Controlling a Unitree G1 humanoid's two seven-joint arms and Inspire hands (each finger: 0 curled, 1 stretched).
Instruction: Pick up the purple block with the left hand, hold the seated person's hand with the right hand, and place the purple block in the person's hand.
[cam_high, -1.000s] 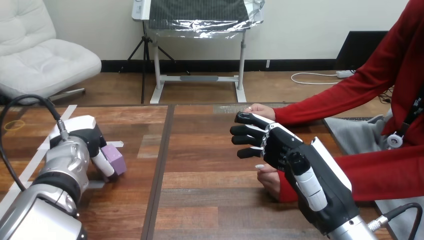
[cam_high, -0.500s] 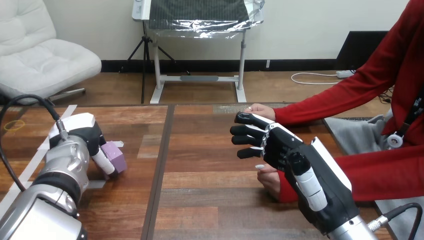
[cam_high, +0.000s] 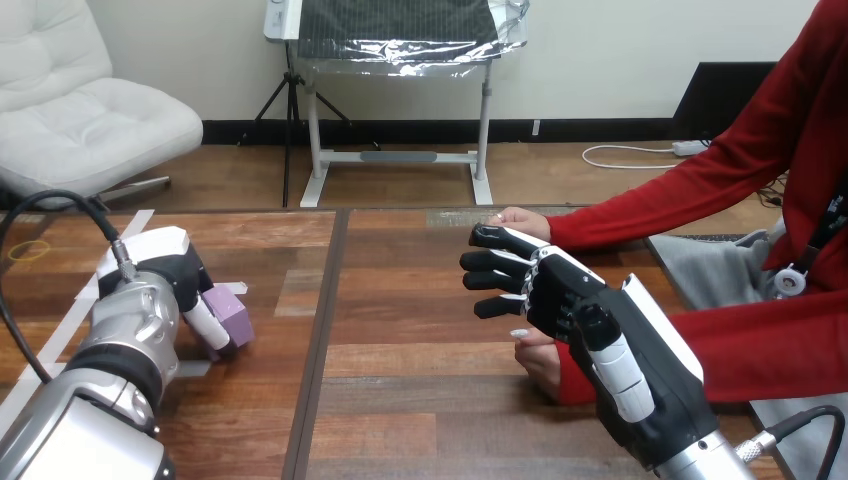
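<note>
Head view. Left robot hand (cam_high: 178, 275) is low over the surface (cam_high: 420, 380), close to its left edge, with the silver forearm coming in from the bottom left corner. It is grasping the purple block (cam_high: 233, 316): one black-and-white finger is curled across the block's near face and the block is tucked against the palm. The block's underside is at or just above the wood; can't tell which. A strip of white tape (cam_high: 232, 288) lies on the surface just behind the block.

Right robot hand (cam_high: 560, 295) is raised at the right half of the surface, palm side toward the camera, fingers spread and loosely bent, pointing left. It is released, with nothing in its grasp.

The person's far hand (cam_high: 520, 221) rests on the surface toward the far edge, just past the right robot hand's fingertips. The person's near hand (cam_high: 540, 365) sits on the surface directly behind and below the right robot hand's palm, partly hidden by it. Contact between the two can't be made out.

Block and both of the person's hands are well apart, with bare wood between them.
</note>
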